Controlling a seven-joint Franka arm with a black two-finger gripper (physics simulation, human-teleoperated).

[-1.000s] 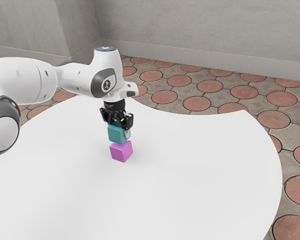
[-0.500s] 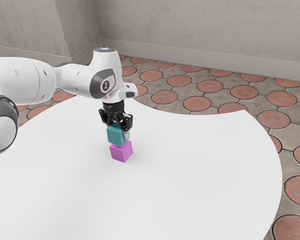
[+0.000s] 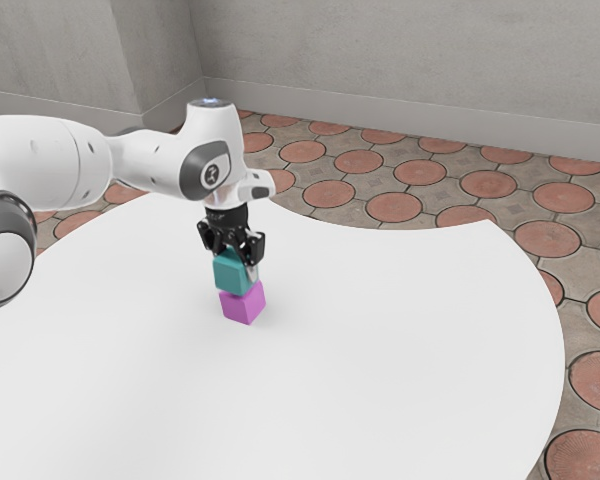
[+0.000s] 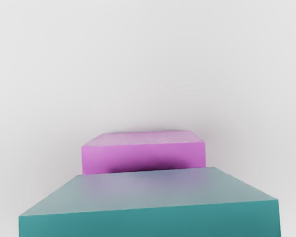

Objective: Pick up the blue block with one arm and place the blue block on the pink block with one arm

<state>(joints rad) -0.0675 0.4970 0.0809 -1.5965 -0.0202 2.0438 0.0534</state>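
So the black two-finger gripper [image 3: 235, 257] is clamped on the matte teal-blue cube [image 3: 232, 277], one finger on each side, pointing straight down. The white Franka arm [image 3: 130, 160] comes in from the 9 o'clock side of the exterior view. The teal-blue cube is parked right over the matte pink cube [image 3: 245, 304], which sits at its 6 o'clock on the round white table [image 3: 400, 330]. They look stacked, edges nearly lined up, but honestly I can't tell if they're actually touching.

From the wrist cam, the teal-blue cube [image 4: 148, 202] is right under the hand and the pink cube [image 4: 143, 150] pokes out past it with a dark shadow on its face. Terracotta tiled floor [image 3: 450, 190] runs from 12 to 3 o'clock around the table.
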